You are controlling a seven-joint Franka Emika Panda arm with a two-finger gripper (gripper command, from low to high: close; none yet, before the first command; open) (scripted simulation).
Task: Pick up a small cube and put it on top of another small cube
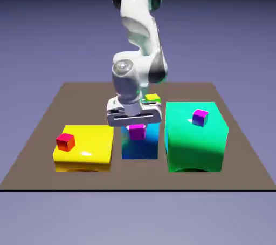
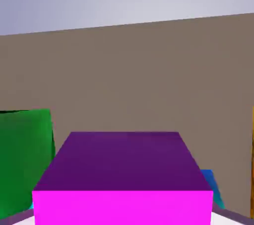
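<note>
The pincer (image 1: pixel 136 125) sits over the blue block (image 1: pixel 140 144) in the middle of the table (image 1: pixel 43 130), and the small magenta cube (image 1: pixel 137 131) shows just under its body, held in the air well clear of that block's top. In the hand view the cube (image 2: pixel 124 184) fills the lower middle and hides both fingertips, so it lies between the jaws, and they are clenched on it.

The main risk, as I judge it, is a weak or off-centre grip: if the fingers catch only the cube's upper edge, it may twist or slip out during the lift and drop beside the blue block. A second risk is the target. The red and magenta-topped cubes each rest on a block, so a sideways carry held too low could knock the cargo against a block's wall, or nudge the target cube off its perch. Setting one tiny cube on another also leaves little margin; a slight offset would let it topple.

Counted:
- three big blocks: one yellow (image 1: pixel 84 148), one blue, one green (image 1: pixel 194 138);
- one small red cube (image 1: pixel 66 142) on the yellow block;
- one small magenta-topped cube with purple sides (image 1: pixel 200 117) on the green block;
- one small yellow-green piece (image 1: pixel 153 98) behind the arm, toward the far edge;
- one magenta cube at the pincer.
</note>
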